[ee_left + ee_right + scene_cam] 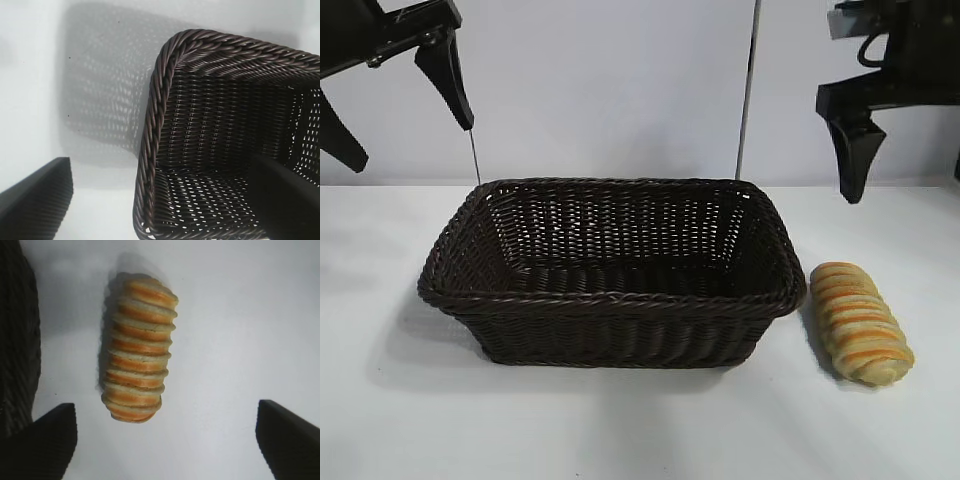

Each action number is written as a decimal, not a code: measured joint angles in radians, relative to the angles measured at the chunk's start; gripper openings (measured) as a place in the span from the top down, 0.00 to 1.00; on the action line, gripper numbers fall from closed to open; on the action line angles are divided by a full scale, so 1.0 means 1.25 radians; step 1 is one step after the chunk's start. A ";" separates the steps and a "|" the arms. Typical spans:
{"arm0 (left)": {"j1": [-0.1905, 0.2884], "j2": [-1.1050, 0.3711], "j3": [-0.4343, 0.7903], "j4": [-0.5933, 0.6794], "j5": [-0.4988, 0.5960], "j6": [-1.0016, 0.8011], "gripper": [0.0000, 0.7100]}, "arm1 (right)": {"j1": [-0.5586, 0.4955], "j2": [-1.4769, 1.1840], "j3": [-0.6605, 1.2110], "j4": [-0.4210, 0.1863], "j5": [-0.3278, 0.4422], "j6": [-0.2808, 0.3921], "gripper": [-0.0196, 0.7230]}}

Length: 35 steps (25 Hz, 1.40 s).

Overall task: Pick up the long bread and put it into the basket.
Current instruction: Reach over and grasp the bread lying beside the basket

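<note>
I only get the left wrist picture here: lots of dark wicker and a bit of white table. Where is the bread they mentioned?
Observer: The long bread lies on the table just outside the basket, off its right end.
Operator: Is anything inside the basket?
Observer: No, the exterior view shows it empty.
Operator: Is anyone going for the bread?
Observer: The right gripper hangs above it, fingers wide open, not touching.
Operator: And my arm?
Observer: The left gripper hangs open above the basket's left end.
</note>
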 joint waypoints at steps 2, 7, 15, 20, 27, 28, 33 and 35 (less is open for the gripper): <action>0.000 0.000 0.000 0.000 0.000 0.000 0.04 | -0.018 0.000 0.038 0.002 -0.058 0.002 0.06; 0.000 0.000 0.000 0.000 0.000 0.000 0.04 | -0.059 0.000 0.099 0.027 -0.158 0.015 0.08; 0.000 0.000 0.000 0.000 0.000 0.000 0.04 | -0.062 0.000 0.166 0.107 -0.281 0.015 0.08; 0.000 0.000 0.000 0.000 -0.001 0.000 0.04 | -0.062 0.000 0.169 0.119 -0.305 0.015 0.17; 0.000 0.000 0.000 0.000 -0.001 0.000 0.04 | -0.062 0.040 0.169 0.127 -0.308 0.015 0.19; 0.000 0.000 0.000 0.000 -0.001 0.000 0.04 | -0.062 0.051 0.169 0.129 -0.308 0.015 0.21; 0.000 0.000 0.000 0.000 -0.001 0.000 0.04 | -0.061 0.077 0.169 0.146 -0.321 0.021 0.69; 0.000 0.000 0.000 0.000 -0.001 0.000 0.04 | -0.061 0.085 0.169 0.143 -0.325 0.027 0.82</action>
